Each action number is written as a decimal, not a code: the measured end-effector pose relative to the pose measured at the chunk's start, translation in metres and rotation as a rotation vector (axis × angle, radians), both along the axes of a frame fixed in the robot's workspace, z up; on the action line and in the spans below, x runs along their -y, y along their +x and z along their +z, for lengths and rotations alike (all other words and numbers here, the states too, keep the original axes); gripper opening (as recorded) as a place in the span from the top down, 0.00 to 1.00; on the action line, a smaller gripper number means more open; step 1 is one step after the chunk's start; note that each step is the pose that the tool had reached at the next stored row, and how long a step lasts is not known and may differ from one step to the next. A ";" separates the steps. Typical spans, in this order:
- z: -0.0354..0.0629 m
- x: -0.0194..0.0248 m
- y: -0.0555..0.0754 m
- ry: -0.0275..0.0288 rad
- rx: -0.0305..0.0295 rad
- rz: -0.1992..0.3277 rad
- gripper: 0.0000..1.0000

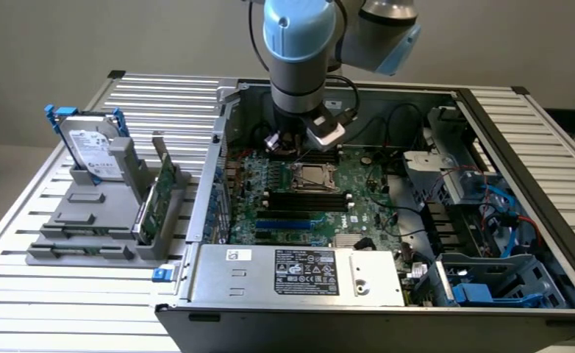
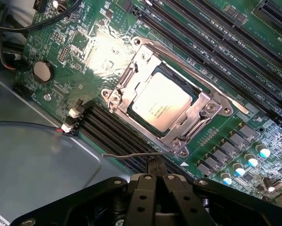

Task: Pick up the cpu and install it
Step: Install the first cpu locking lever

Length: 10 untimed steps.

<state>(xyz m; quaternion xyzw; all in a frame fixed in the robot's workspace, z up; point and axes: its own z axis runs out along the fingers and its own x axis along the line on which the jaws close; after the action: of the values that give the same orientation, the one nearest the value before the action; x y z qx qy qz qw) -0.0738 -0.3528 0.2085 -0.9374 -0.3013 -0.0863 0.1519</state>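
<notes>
From where I stand, the nearest thing is the computer case point(image 1: 268, 309) with its power supply point(image 1: 298, 271) at the front, a white and black label on top too small to read. Behind it lies the green motherboard point(image 1: 366, 213). On it, the cpu point(image 2: 161, 101) already sits in its socket point(image 2: 167, 106), the metal frame around it and a thin lever wire lying just beside. Faint print crosses the chip's top, but I cannot make it out. The gripper point(image 2: 155, 181) hangs just above the board's far side, fingers clenched together with nothing between them. If the chip needs any settling, I judge it best done straight down and lightly, keeping clear of the lever and the memory slots point(image 2: 117, 136) alongside. Off to the exterior view's left, a grey rack point(image 1: 101, 220) holds a hard drive point(image 1: 93, 151) with a white label and a green circuit card point(image 1: 160, 195), both unreadable.
</notes>
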 end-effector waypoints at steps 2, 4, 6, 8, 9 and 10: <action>-0.0006 0.0000 0.000 -0.0007 0.0030 0.005 0.89; -0.0011 0.0000 0.000 -0.0012 0.0056 0.010 0.89; -0.0014 0.0000 0.000 -0.0015 0.0075 0.014 0.89; -0.0017 0.0000 0.001 -0.0016 0.0088 0.019 0.89; -0.0019 0.0000 0.001 -0.0015 0.0094 0.021 0.89; -0.0021 0.0000 0.002 -0.0015 0.0100 0.023 0.89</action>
<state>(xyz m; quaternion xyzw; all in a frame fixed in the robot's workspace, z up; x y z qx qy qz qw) -0.0722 -0.3529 0.2064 -0.9335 -0.3130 -0.0890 0.1507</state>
